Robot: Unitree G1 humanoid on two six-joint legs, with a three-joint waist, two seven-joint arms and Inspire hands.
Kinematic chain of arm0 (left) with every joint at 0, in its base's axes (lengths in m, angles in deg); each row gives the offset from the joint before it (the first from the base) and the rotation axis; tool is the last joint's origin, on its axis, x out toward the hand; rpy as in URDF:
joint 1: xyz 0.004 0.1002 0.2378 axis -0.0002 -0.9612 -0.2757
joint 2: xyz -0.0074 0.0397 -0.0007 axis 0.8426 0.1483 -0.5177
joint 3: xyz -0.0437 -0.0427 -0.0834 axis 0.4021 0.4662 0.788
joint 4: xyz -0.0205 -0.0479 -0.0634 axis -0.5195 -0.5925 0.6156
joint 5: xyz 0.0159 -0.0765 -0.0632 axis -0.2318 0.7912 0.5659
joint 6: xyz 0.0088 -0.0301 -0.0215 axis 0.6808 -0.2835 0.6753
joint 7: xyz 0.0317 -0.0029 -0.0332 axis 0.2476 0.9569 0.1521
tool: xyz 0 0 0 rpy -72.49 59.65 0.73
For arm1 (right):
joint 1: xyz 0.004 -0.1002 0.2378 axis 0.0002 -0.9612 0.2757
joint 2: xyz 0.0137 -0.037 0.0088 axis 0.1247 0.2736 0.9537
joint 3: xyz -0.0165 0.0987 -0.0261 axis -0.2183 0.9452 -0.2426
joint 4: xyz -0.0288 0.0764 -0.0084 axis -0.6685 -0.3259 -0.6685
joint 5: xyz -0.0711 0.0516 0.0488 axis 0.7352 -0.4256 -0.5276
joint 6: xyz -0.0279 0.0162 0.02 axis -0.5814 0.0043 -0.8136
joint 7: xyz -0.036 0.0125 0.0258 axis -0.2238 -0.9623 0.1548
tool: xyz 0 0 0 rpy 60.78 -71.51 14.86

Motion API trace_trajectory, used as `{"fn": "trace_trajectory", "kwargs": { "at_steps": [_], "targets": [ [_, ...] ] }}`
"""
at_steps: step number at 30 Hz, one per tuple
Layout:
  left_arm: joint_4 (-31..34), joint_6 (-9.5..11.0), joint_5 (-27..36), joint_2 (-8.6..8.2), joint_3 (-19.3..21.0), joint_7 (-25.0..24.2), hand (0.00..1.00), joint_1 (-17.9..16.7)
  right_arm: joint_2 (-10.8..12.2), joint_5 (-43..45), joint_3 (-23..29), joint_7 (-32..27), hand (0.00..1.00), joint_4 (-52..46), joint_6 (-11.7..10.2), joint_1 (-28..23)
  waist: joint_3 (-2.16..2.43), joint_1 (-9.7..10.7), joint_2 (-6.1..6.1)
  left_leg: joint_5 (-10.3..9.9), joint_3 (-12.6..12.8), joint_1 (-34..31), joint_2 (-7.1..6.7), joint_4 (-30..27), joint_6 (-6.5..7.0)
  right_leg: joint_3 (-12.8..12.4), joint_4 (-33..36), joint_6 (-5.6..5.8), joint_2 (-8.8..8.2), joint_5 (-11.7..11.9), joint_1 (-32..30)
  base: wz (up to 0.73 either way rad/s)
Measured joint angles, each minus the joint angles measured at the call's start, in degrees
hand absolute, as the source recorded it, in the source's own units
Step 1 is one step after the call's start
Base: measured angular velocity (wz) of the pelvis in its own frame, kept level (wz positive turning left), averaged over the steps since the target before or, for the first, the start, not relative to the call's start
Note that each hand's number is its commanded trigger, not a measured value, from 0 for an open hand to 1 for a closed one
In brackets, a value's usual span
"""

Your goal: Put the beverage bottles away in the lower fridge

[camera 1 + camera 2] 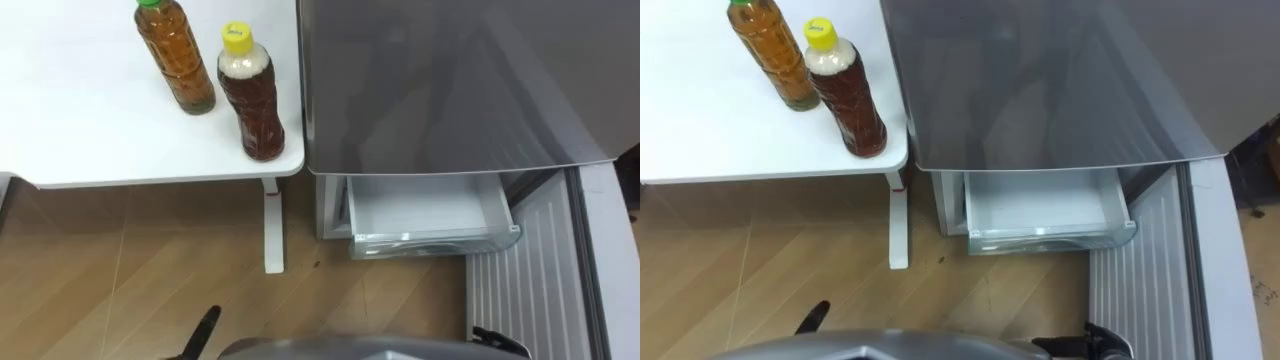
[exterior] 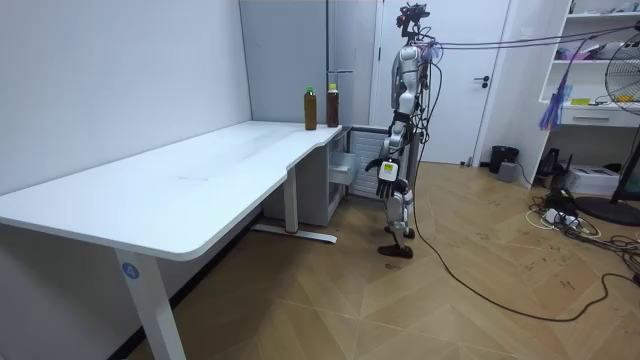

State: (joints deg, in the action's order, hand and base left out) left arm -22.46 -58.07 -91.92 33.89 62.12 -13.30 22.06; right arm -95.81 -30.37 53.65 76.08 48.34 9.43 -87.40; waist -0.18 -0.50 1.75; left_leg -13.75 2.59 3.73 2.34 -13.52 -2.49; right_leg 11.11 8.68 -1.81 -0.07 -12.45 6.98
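Drinks stand upright on the desk (image 1: 80, 130), at its corner beside the fridge (image 1: 450, 80): a green-capped bottle (image 1: 177, 60) and, just beside it, a yellow-capped bottle (image 1: 250, 95). The left robot hand (image 1: 205, 328) and right robot hand (image 1: 500, 342) sit low, well apart from both bottles; whether both are open cannot be told. The lower drawer (image 1: 430, 240) is pulled out, its white floor bare.

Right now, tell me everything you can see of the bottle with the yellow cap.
The yellow-capped bottle is clear plastic, holding dark reddish-brown drink, paler at the neck. Its cap is on. It stands upright on the white table, near the corner beside the grey fridge, close to the green-capped bottle but seemingly apart from it. Only the table touches it.
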Motion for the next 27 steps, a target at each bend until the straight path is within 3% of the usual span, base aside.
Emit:
{"fn": "trace_trajectory", "kwargs": {
  "at_steps": [4,8,13,16,17,20,21,22,27],
  "targets": [
    [-0.3,0.0,0.0,-0.22,1.1,0.0,0.00,-0.3,0.0,-0.5,0.0,0.0,0.00,0.0,0.0,-0.1,0.01,-0.1,-0.09,0.0,0.0,0.0,0.01,0.0,0.00,0.1,-0.1,0.00,0.03,0.0,0.0,0.00],
    [-0.6,0.0,0.1,-0.28,2.2,0.0,0.00,-0.5,0.1,-0.5,0.0,0.0,0.00,0.0,0.0,0.0,-0.31,-0.1,0.37,0.0,-0.1,0.0,0.00,-0.1,0.00,0.4,-0.2,0.01,0.03,0.0,0.3,0.03],
    [-0.4,0.4,0.2,-0.29,2.8,0.8,0.00,-0.4,0.2,-0.9,0.0,-0.1,0.00,-0.1,-0.2,-0.1,-0.09,-0.1,0.13,0.0,-0.1,0.0,-0.01,-0.1,0.00,0.6,-0.6,0.00,0.10,0.0,0.6,0.01],
    [-0.2,1.0,2.7,-0.33,4.3,2.3,0.00,0.0,0.2,-1.0,0.0,-0.1,0.00,-0.2,-0.4,-0.1,0.01,-0.1,-0.07,0.0,-0.2,0.0,-0.02,0.0,0.00,0.6,-0.7,0.00,0.11,0.0,0.7,0.00],
    [-0.2,1.7,4.0,-0.33,4.6,2.9,0.00,0.0,0.3,-0.9,0.0,-0.1,0.00,-0.3,-0.6,-0.1,-0.22,0.0,0.18,0.0,-0.2,0.1,-0.05,0.0,0.00,0.7,-0.8,0.00,0.09,0.0,0.9,0.00],
    [0.2,2.8,7.7,-0.41,5.5,4.5,0.00,-0.1,0.3,-0.7,0.0,-0.1,0.00,-0.2,-0.7,-0.1,0.00,0.0,-0.28,0.0,-0.3,0.1,-0.09,-0.1,-0.01,0.7,-1.0,0.00,0.08,0.0,1.1,0.00],
    [0.9,2.8,9.2,-0.53,5.8,5.4,0.00,-0.2,0.3,-0.7,0.1,-0.1,0.00,-0.2,-0.7,-0.1,-0.28,0.1,0.15,0.0,-0.3,0.0,-0.09,0.0,-0.01,0.8,-1.0,0.00,0.08,0.0,0.9,0.00],
    [1.5,2.9,10.8,-0.62,6.2,6.3,0.00,-0.4,0.2,-0.7,0.1,-0.1,0.00,-0.2,-0.7,-0.1,-0.10,0.0,-0.32,0.0,-0.3,0.0,-0.09,0.0,-0.01,0.8,-1.0,0.00,0.08,0.0,0.8,0.00],
    [1.9,3.9,18.9,-0.65,7.8,10.4,0.00,-0.5,0.3,-1.3,0.1,-0.6,0.00,0.0,-0.6,-0.2,-0.08,0.0,-0.34,0.0,-0.2,0.0,-0.12,0.2,-0.01,0.7,-1.0,0.01,0.07,0.0,0.8,0.00]
  ]
}}
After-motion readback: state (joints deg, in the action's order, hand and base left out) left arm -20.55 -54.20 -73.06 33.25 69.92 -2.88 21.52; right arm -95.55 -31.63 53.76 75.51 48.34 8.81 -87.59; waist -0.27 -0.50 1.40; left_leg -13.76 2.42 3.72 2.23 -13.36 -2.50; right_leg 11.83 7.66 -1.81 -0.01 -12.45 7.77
